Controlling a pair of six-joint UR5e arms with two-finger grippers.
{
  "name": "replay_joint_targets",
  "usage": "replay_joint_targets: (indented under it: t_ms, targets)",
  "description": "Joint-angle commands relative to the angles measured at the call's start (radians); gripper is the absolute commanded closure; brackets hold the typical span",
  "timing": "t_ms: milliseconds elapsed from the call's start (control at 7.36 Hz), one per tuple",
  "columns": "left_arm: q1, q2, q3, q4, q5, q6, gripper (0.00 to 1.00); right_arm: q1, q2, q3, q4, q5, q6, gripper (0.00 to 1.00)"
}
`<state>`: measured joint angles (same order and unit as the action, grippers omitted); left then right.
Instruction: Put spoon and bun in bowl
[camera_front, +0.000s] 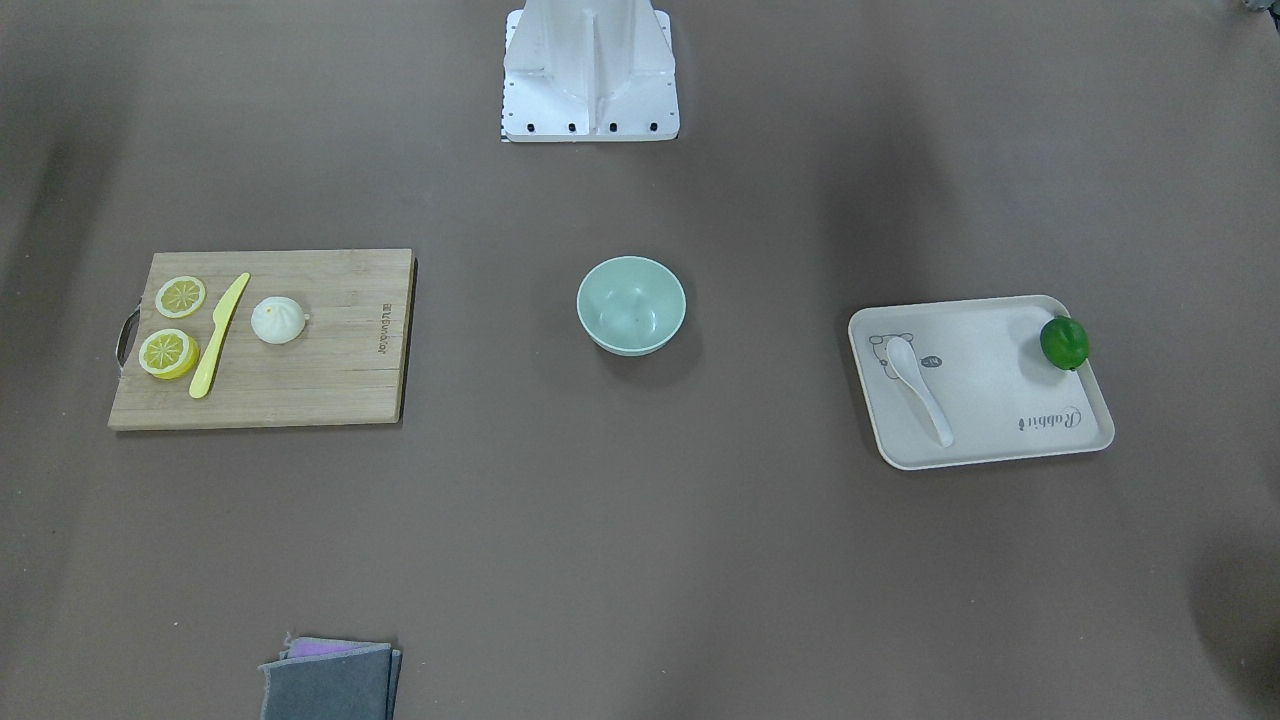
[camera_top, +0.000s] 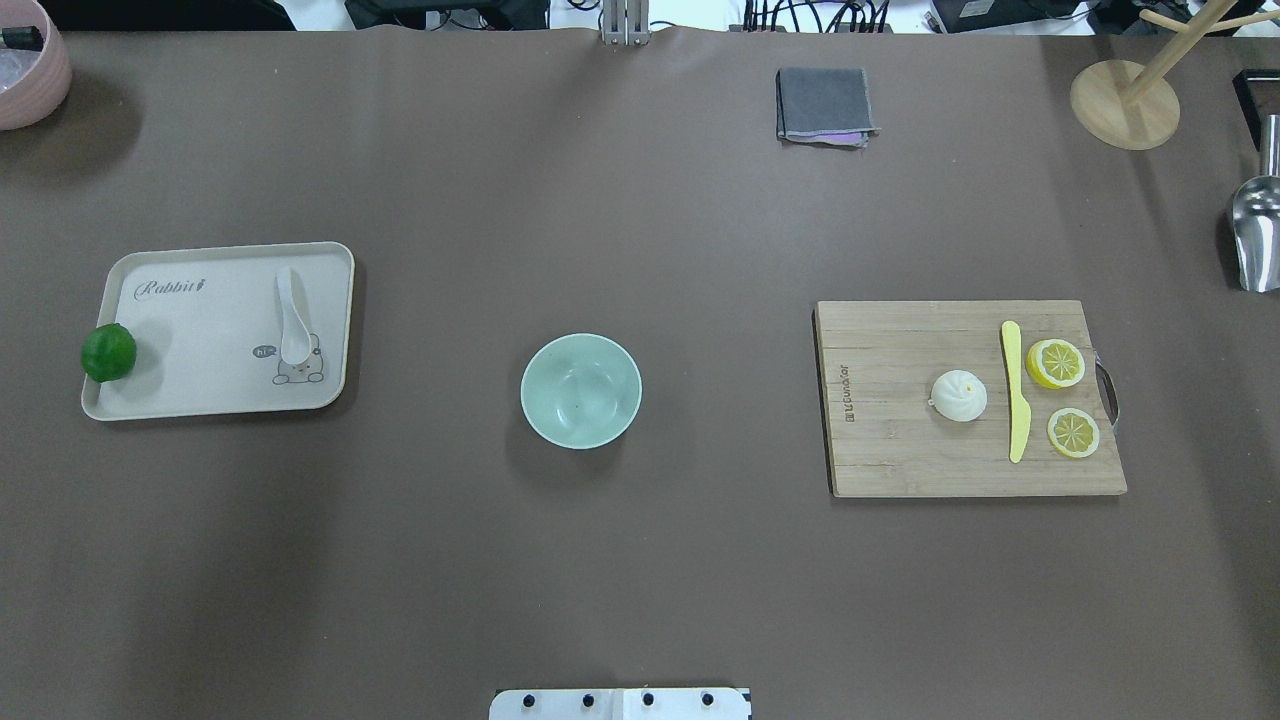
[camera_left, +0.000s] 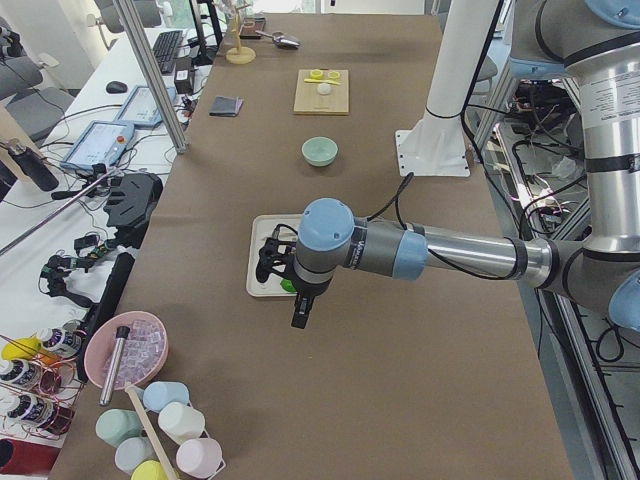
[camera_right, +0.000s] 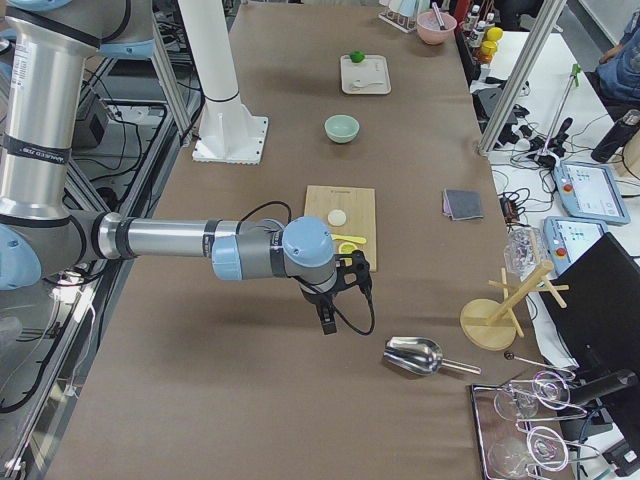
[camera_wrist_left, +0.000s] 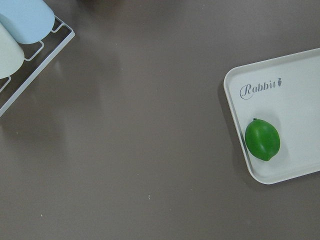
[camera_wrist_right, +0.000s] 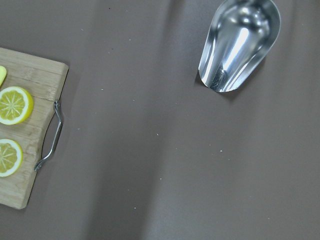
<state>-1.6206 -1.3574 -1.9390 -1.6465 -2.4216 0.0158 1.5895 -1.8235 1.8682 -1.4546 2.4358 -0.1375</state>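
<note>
The white spoon (camera_front: 918, 385) lies on the cream tray (camera_front: 990, 400), also in the overhead view (camera_top: 292, 315). The white pleated bun (camera_front: 277, 320) sits on the wooden cutting board (camera_front: 330, 360), also in the overhead view (camera_top: 958, 395). The mint-green bowl (camera_front: 631, 305) stands empty at the table's middle (camera_top: 580, 390). My left gripper (camera_left: 272, 262) hovers past the tray's outer end, by the lime. My right gripper (camera_right: 324, 304) hovers past the board's handle end. Both show only in the side views, so I cannot tell whether they are open or shut.
A green lime (camera_top: 108, 352) sits on the tray's outer edge. Two lemon slices (camera_top: 1056, 363) and a yellow knife (camera_top: 1016, 392) lie beside the bun. A folded grey cloth (camera_top: 823, 105), a metal scoop (camera_wrist_right: 239, 42), a wooden rack (camera_top: 1125, 100) and a pink bowl (camera_top: 25, 65) stand near the table's edges.
</note>
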Motion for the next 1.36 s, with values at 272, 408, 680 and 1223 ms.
replay_joint_targets:
  t_ms: [272, 408, 680, 1223]
  targets:
    - [0.303, -0.214, -0.040, 0.001, 0.016, -0.582, 0.02, -0.263, 0.070, 0.114, 0.147, 0.028, 0.610, 0.00]
    - [0.400, -0.277, -0.020, 0.001, 0.054, -0.708, 0.02, -0.367, 0.111, 0.114, 0.180, -0.041, 0.747, 0.01]
    - [0.546, -0.444, 0.128, 0.002, 0.131, -0.833, 0.03, -0.507, 0.170, 0.109, 0.180, -0.133, 0.850, 0.01]
    - [0.642, -0.597, 0.400, -0.039, 0.131, -0.833, 0.18, -0.586, 0.224, 0.097, 0.180, -0.169, 0.949, 0.01]
